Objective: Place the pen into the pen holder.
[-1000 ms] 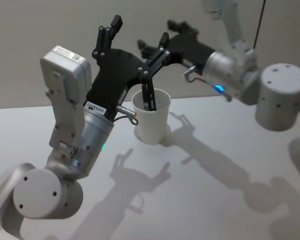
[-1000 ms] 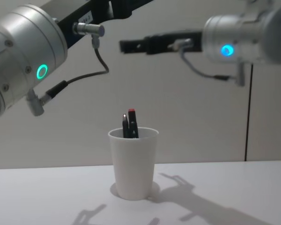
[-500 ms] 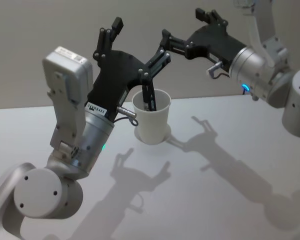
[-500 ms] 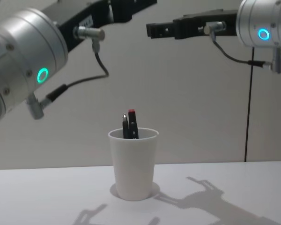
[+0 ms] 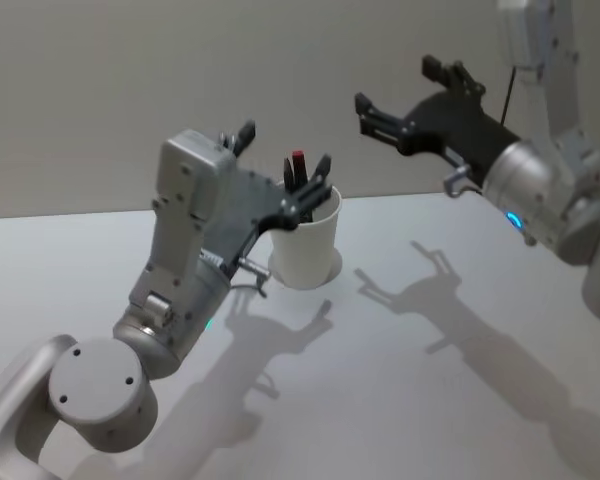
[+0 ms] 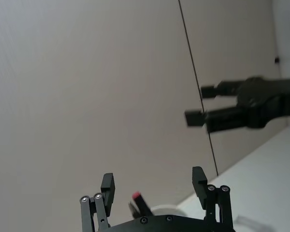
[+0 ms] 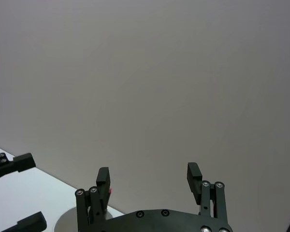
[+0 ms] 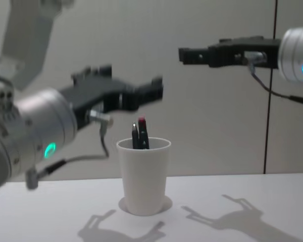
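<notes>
On the left, the left gripper point(image 5: 280, 165) hangs in the air just to the left of the pen holder point(image 5: 307, 244), clearly above its rim, with its black fingers point(image 5: 320, 170) spread wide and nothing between them; in the chest view the left gripper point(image 8: 129, 88) shows above and to the left of the cup, apart from it. From the left wrist view the same two fingertips point(image 6: 107, 183) stand well apart, and the red end of the pen point(image 6: 137, 196) peeks up between them farther off. In the middle, the pen holder point(image 8: 143, 174), a plain white tapered cup, stands upright on the pale counter point(image 5: 400, 400), near its far edge by the wall. The pen point(image 8: 141, 135) is inside the cup, leaning a little, its dark shaft and red end cap rising above the rim; in the head view the pen point(image 5: 297, 170) shows the same red tip over the cup's mouth. On the right, the right gripper point(image 5: 405, 100) is raised well above the counter and well to the right of the cup, fingers held wide apart and empty; the chest view shows the right gripper point(image 8: 189, 54) high up, reaching in from the right, and the right wrist view shows its fingertips point(image 7: 193, 171) parted with only bare wall between them.
</notes>
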